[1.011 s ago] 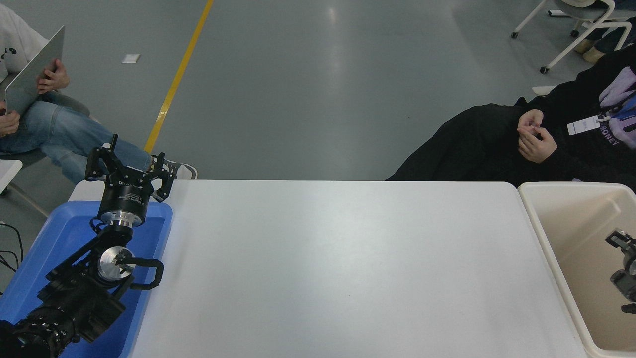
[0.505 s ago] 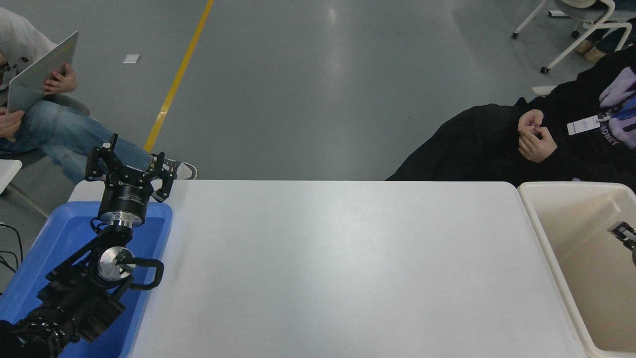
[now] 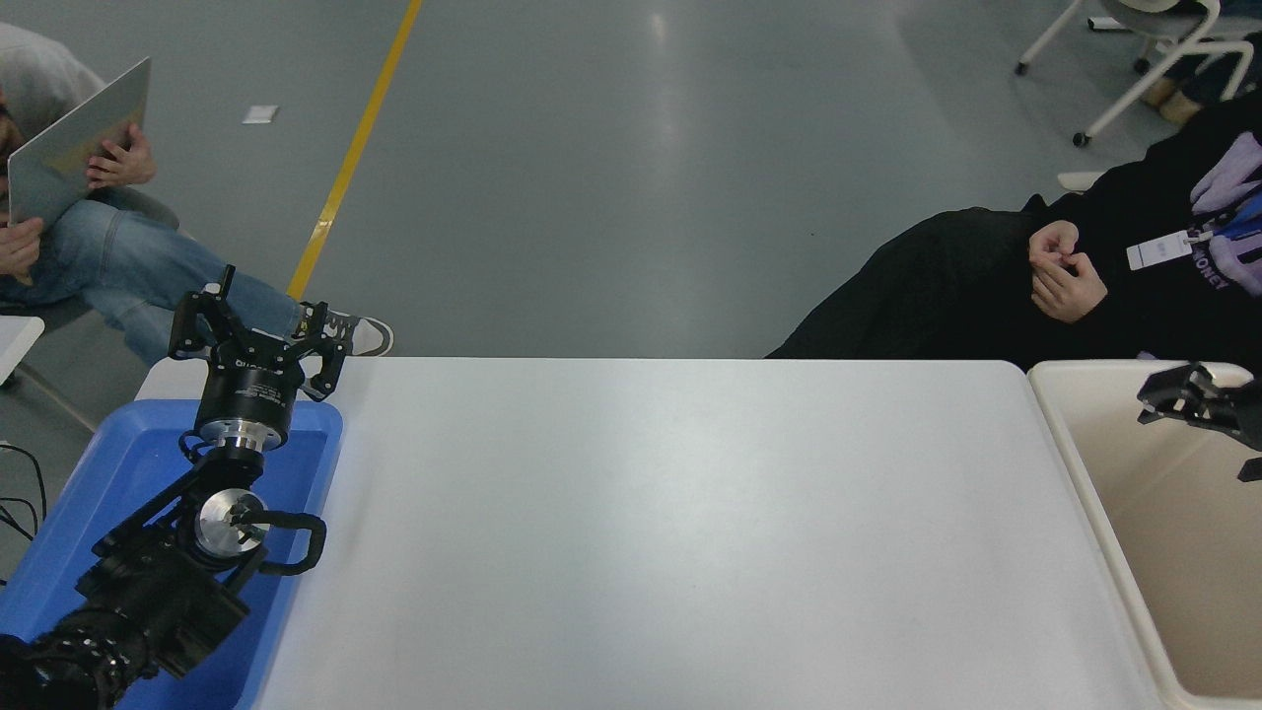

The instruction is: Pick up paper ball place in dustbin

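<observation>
No paper ball shows anywhere in the head view. The dustbin [image 3: 1085,483], cream-white with a beige inside, stands at the table's right end, and the part of its inside in view holds nothing. My right gripper [image 3: 1179,394] comes in from the right edge and hangs above the bin's far part, mostly cut off by the picture's edge. My left gripper [image 3: 260,327] is parked at the lower left above the blue tray, open, with nothing between its fingers.
A blue tray [image 3: 108,463] lies under the left arm at the table's left end. A person in black [image 3: 1065,276] sits close behind the bin at the far right. Another seated person with a laptop [image 3: 79,148] is at the far left.
My right gripper has risen higher above the dustbin toward its far rim and shifted a little left. The left arm has not moved.
</observation>
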Controlling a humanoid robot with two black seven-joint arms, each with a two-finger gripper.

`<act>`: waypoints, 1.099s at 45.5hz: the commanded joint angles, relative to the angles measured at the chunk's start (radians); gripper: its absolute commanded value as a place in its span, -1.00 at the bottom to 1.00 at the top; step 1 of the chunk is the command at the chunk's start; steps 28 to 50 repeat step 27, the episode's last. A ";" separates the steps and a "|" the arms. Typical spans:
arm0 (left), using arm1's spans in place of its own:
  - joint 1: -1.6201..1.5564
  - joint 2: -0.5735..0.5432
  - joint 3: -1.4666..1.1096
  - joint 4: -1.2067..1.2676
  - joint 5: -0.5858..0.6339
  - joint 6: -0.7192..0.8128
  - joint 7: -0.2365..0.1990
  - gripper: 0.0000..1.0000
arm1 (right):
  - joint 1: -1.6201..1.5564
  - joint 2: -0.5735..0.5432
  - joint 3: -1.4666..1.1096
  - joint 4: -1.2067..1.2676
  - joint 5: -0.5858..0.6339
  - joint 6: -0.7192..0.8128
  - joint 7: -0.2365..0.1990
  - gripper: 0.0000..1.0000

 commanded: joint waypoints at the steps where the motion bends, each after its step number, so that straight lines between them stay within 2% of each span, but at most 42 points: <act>1: 0.000 0.000 0.000 0.000 -0.001 0.000 0.000 0.98 | 0.205 0.153 -0.074 0.038 -0.007 0.195 0.000 1.00; 16: 0.000 0.000 0.002 0.000 0.000 0.000 -0.001 0.98 | 0.422 0.351 0.012 0.176 -0.011 0.195 0.000 1.00; 22: 0.000 0.000 0.000 0.001 -0.001 0.000 -0.001 0.98 | 0.425 0.394 0.071 0.181 -0.010 0.195 -0.002 1.00; 50: 0.000 0.000 0.000 0.001 -0.001 0.000 -0.001 0.98 | 0.425 0.397 0.102 0.179 -0.008 0.195 -0.002 1.00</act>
